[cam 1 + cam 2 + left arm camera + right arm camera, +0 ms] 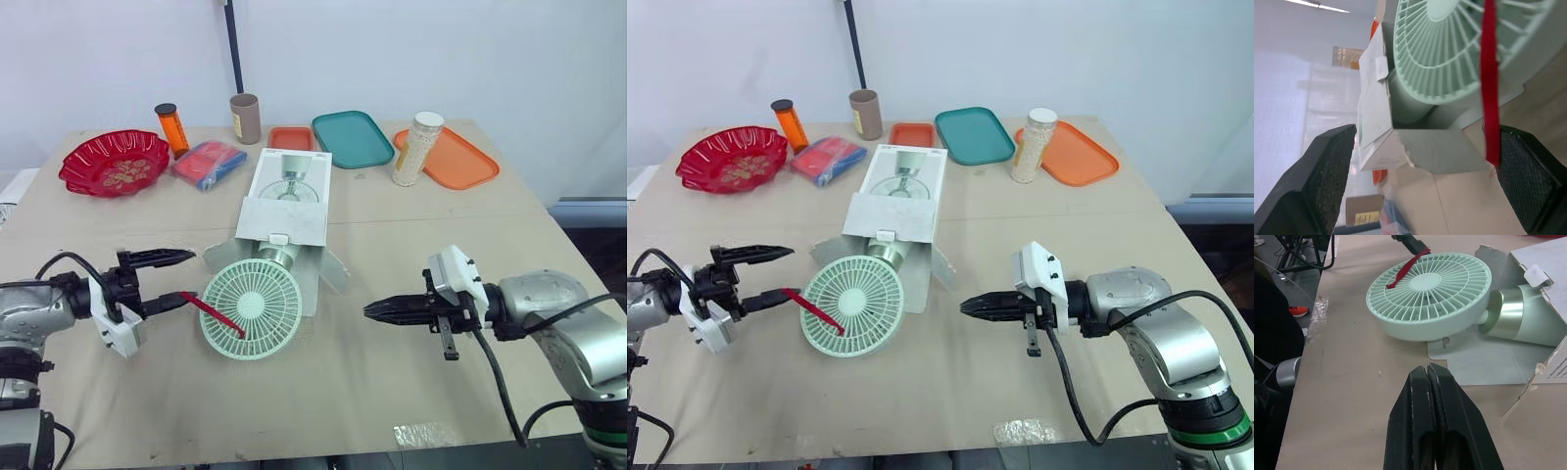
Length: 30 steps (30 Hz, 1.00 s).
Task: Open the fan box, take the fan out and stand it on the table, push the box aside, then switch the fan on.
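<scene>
Head view: the mint fan (252, 308) lies half out of the open fan box (287, 206), in the middle of the table (323, 392). The left claw (168, 280) is spread wide beside it. The right claw (374, 310) is pressed together, with bare table between it and the fan.
Left wrist view: the red strap (1488, 83) sits right next to one finger (1520, 171).
Right wrist view: the fan's rim lies ahead.

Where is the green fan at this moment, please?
In the left eye view the green fan lies at the front middle of the table, head out of the open box, between the left pincer and the right pincer, nearer the left.
</scene>
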{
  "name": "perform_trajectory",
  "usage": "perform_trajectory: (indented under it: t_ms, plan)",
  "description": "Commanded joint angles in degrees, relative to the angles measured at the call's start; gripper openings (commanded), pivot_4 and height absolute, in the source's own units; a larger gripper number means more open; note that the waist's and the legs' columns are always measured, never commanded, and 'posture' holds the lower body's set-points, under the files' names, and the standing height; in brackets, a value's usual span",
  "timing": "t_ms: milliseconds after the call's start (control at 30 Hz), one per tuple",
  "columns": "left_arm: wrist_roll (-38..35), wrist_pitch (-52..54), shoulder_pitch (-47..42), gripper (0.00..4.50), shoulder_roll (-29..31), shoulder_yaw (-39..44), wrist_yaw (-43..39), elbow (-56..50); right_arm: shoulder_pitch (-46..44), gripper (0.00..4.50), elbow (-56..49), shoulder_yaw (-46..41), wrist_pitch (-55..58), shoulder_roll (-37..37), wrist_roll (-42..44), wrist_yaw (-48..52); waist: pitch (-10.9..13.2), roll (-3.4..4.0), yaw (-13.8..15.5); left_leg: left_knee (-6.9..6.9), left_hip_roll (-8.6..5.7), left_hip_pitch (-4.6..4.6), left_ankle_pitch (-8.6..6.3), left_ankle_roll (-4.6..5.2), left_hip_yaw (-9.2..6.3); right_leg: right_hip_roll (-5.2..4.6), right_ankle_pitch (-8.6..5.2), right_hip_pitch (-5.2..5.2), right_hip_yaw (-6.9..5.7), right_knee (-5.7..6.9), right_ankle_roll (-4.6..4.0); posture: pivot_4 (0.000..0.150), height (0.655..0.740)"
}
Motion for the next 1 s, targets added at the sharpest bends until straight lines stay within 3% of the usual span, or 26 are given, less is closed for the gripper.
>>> perform_trajectory:
  t_ms: [33, 367, 500, 567, 733, 1000]
  plan:
    - [10.37, -0.92, 1.06, 4.4, -2.07, 4.88, 11.4, -5.16, -0.26, 0.0, -1.96, 0.08, -0.47, -0.79, -0.19, -0.96, -0.01, -0.03, 0.05, 0.02, 0.0, 0.0, 0.0, 0.0, 0.0, 0.0, 0.0, 0.0, 0.0, 0.01, 0.0, 0.15, 0.74]
    - [51.04, -0.9, 0.53, 4.4, -2.83, 7.37, 51.63, -13.19, -0.32, 0.0, -4.04, 0.48, 0.56, -0.98, 0.61, -3.02, -0.02, -0.03, 0.33, 0.07, -0.02, 0.01, 0.0, 0.0, -0.01, 0.0, 0.0, 0.02, 0.0, 0.08, 0.0, 0.15, 0.74]
    - [72.57, 17.15, 1.22, 4.4, 6.12, -11.73, 87.71, -17.41, -0.17, 0.0, -4.84, 0.15, 0.96, -1.18, 1.17, -3.06, -0.05, -0.1, 0.35, 0.07, -0.03, 0.01, 0.0, -0.01, -0.01, -0.03, 0.0, 0.02, 0.01, 0.1, 0.01, 0.15, 0.74]
    - [78.52, 24.46, -0.25, 4.4, 9.06, -20.53, 99.79, -15.95, -0.13, 0.0, -4.7, 0.16, 0.89, -1.27, 0.94, -3.21, -0.06, -0.1, 0.36, 0.06, -0.05, 0.05, 0.0, 0.0, 0.02, -0.08, -0.01, 0.02, 0.01, 0.15, 0.03, 0.15, 0.74]
    - [84.62, 35.17, -5.59, 4.4, 12.34, -36.42, 117.69, -12.28, 0.05, 0.0, -4.81, 0.22, 0.83, -1.5, 0.93, -3.49, -0.13, -0.25, 0.74, 0.07, -0.17, 0.03, -0.01, 0.01, 0.0, -0.15, -0.07, 0.01, 0.01, 0.31, 0.12, 0.15, 0.74]
    - [82.59, 41.4, -11.39, 4.4, 12.19, -46.04, 123.79, -8.09, -0.31, 0.0, -4.56, 0.78, 0.6, -1.49, 0.89, -3.51, -0.13, -0.3, 0.76, 0.08, -0.2, 0.0, -0.01, 0.01, 0.02, -0.16, -0.07, -0.02, 0.01, 0.35, 0.12, 0.15, 0.74]
